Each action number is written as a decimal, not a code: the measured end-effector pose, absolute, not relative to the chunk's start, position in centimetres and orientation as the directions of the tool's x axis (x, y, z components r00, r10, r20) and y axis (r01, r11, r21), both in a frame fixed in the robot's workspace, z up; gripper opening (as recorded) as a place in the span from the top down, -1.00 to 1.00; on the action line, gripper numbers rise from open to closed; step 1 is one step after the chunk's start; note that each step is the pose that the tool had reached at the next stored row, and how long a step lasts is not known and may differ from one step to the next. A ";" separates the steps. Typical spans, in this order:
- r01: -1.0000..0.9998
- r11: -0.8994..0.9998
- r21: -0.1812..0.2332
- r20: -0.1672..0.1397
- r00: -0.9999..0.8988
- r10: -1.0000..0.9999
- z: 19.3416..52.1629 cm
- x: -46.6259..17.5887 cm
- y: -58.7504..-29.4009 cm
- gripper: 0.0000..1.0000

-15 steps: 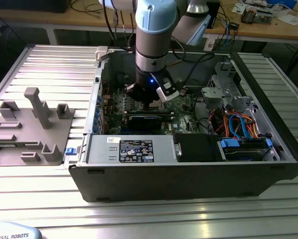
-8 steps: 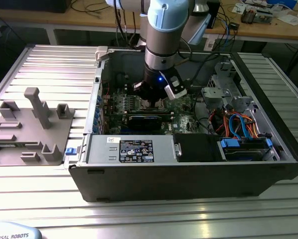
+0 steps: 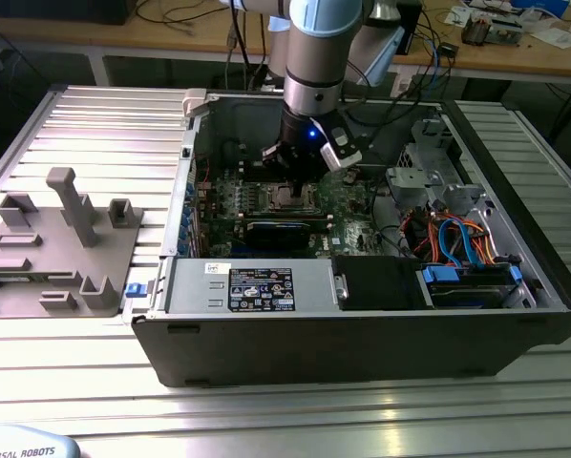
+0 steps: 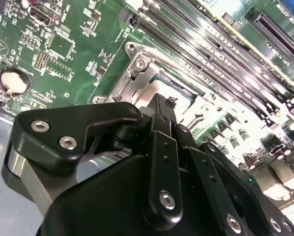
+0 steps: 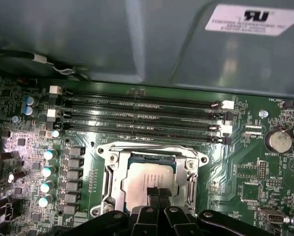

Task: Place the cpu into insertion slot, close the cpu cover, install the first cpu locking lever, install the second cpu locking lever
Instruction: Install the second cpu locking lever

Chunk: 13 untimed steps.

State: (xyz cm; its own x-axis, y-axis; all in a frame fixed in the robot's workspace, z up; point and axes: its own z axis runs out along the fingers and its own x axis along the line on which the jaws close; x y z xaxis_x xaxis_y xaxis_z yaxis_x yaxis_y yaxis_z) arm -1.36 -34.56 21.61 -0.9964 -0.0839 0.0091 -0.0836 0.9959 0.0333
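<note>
Exterior view: my hand (image 3: 295, 172) hangs over the insertion slot (image 3: 290, 197) inside the open case. Second wrist view: fingertips (image 4: 159, 110) together above the cpu cover (image 4: 137, 73). First wrist view: cpu (image 5: 147, 179) seated, cover down; levers, I judge, remain.

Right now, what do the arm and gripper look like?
The arm is silver-grey with a light blue joint cap and a small blue light near the wrist. The gripper is black, built of linked bars with silver screw heads, ending in narrow black fingertips.
</note>
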 end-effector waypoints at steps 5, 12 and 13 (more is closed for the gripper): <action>-0.084 0.996 0.027 0.010 -0.996 -0.084 21.9 -1.3 -34.3 0.79; -0.084 0.996 0.027 0.010 -0.996 -0.084 22.8 -1.4 -34.3 0.79; -0.084 0.996 0.027 0.010 -0.996 -0.084 23.1 -1.4 -34.3 0.79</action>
